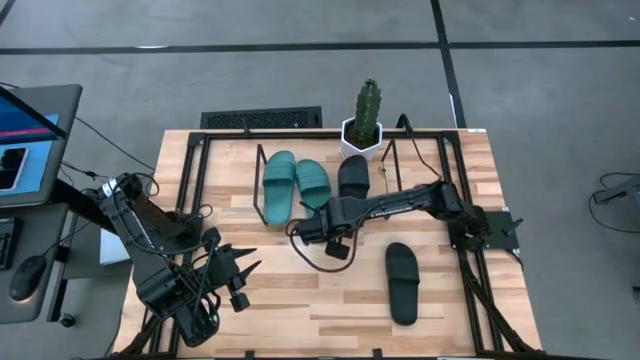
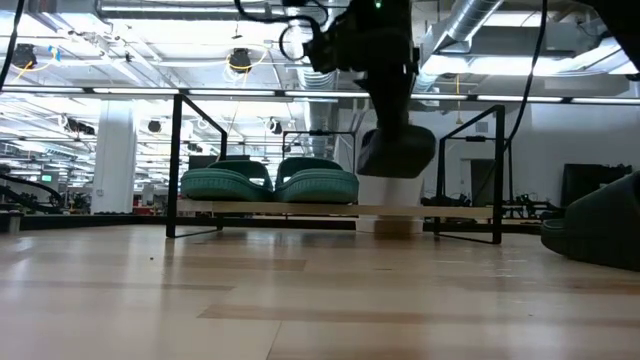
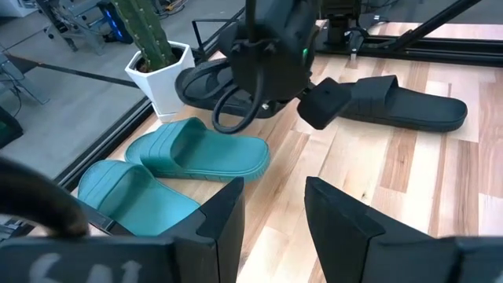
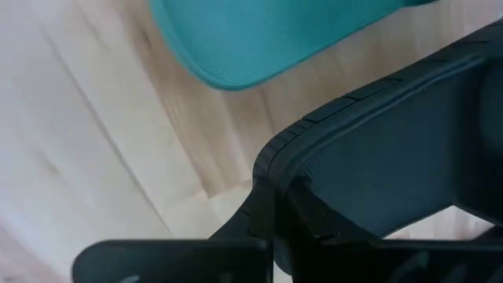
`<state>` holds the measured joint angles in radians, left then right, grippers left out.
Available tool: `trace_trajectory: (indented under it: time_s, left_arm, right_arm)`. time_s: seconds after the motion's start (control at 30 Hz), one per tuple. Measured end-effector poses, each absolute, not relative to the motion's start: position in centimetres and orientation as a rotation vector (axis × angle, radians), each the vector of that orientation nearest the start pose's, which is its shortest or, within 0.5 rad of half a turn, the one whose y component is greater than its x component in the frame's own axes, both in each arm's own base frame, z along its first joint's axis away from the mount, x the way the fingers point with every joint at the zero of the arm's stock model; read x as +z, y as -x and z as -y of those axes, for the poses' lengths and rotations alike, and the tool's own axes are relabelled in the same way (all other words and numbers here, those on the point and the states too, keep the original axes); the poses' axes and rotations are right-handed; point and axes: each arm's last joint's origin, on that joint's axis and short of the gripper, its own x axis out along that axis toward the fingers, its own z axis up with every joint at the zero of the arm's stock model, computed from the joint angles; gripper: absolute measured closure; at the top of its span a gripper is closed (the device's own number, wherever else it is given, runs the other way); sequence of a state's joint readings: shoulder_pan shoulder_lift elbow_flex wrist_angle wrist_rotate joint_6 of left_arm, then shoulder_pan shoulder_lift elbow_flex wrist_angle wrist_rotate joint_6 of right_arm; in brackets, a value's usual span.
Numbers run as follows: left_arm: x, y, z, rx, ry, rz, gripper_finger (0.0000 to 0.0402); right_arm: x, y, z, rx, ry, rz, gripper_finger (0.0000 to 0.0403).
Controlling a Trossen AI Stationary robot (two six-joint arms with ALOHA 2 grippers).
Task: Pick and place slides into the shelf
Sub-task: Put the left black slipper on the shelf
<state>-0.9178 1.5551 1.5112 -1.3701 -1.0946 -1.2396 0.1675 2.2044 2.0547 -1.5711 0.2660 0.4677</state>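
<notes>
Two teal slides lie side by side on the wooden board of the shelf at the table's far side. To their right my right gripper is shut on a black slide, which hangs above the board. A second black slide lies flat on the table toward the near right. My left gripper stands open over the near left of the table with nothing between its fingers. My right gripper pinches the black slide's sole edge between its two fingers, at the slide's near end. The fingers come from above, pointing steeply down. The slide is lifted clear of the shelf board and tilts, its far end beyond the gripper.
A cactus in a white pot stands just behind the shelf's right half. Thin black rod frames close the shelf's ends. The board to the right of the teal pair is bare. A monitor stands off the table's left.
</notes>
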Motion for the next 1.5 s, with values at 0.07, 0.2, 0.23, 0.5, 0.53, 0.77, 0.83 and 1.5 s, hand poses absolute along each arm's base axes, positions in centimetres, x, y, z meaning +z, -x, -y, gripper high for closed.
trace_trajectory:
  time_s: [0.07,0.2,0.23,0.5,0.53,0.77,0.83,1.5]
  left_arm:
    - [33.7,-18.8,20.4,0.524,-0.014,-0.499,0.0278]
    - [33.7,-18.8,20.4,0.524,-0.014,-0.499,0.0278]
    - [33.7,-18.8,20.4,0.524,-0.014,-0.499,0.0278]
    - [33.7,-18.8,20.4,0.525,-0.014,-0.498,0.0278]
    - [33.7,-18.8,20.4,0.525,-0.014,-0.498,0.0278]
    - [33.7,-18.9,20.5,0.522,-0.001,-0.492,0.0278]
    - [33.7,-18.9,20.5,0.519,0.011,-0.488,0.0278]
    - [34.3,-20.1,22.4,0.387,0.073,-0.459,0.0278]
  right_arm:
    - [24.2,-40.8,-5.9,-0.458,0.020,-1.618,0.0402]
    - [24.0,-40.8,-6.1,-0.440,0.038,-1.628,0.0402]
    - [23.9,-40.8,-6.2,-0.437,0.043,-1.630,0.0402]
    - [23.7,-40.8,-7.1,-0.415,0.052,-1.631,0.0403]
    - [23.7,-40.8,-7.1,-0.416,0.051,-1.631,0.0403]
    - [23.7,-40.8,-7.1,-0.404,0.034,-1.634,0.0403]
    - [23.7,-40.8,-7.0,-0.403,0.033,-1.632,0.0403]
    - [23.7,-41.5,-4.5,-0.401,0.007,-1.613,0.0403]
